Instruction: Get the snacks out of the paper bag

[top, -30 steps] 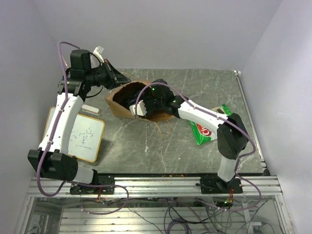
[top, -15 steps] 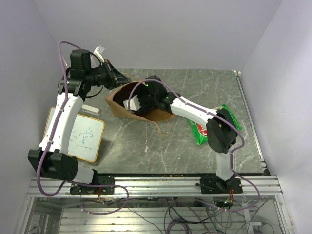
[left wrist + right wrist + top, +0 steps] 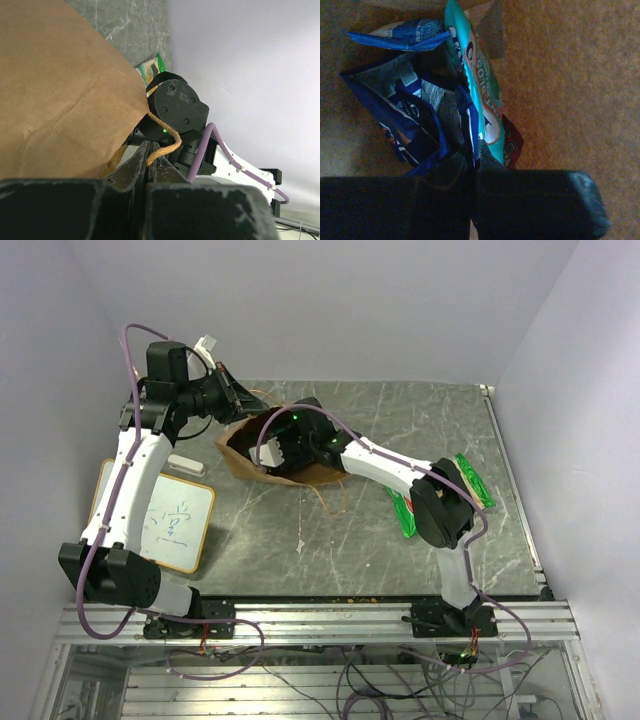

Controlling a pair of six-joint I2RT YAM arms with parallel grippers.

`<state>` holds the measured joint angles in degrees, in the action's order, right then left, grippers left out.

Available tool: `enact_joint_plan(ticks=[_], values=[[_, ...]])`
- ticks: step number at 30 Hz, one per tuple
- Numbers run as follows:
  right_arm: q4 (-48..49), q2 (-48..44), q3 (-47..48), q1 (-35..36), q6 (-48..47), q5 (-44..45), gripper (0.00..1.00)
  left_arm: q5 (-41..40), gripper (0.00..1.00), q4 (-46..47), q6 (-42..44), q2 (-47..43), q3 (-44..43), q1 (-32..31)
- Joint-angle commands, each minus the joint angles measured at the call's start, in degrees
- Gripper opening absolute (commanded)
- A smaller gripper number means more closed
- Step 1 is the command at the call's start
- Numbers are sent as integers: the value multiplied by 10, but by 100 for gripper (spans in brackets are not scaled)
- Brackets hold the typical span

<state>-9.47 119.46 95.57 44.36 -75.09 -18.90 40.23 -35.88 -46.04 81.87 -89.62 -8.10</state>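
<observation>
At eleven o'clock on the table (image 3: 300, 530), the right gripper (image 3: 472, 166) has pushed deeper into the paper bag (image 3: 240, 462), now clenched on a blue packet (image 3: 420, 125) (left gripper (image 3: 148, 150) pinches the string handle (image 3: 162, 132)), so extraction looks imminent.

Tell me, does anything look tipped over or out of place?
The brown paper bag stands upright on the grey stone table, its string handle pinched by the left gripper. Inside, the right gripper pinches a blue packet. One green-white crinkly packet lies partly under the right arm.
</observation>
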Motion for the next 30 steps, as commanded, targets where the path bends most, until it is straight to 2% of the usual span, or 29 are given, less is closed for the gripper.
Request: enact_joint_plan(ticks=[1, 16, 23, 30], values=[[17, -48, -22, -2, 32, -12, 0, 11, 7, -7, 10, 0, -22, -3], [40, -199, -109, -7, 145, -62, 0, 0, 7, -8, 9, 2, -33, 5], [-1, -254, -105, -7, 185, -76, 0, -8, 7, -16, 10, 7, -48, 16], [20, -354, -114, -6, 223, -66, 0, -8, 7, 14, -13, -8, -14, 19]])
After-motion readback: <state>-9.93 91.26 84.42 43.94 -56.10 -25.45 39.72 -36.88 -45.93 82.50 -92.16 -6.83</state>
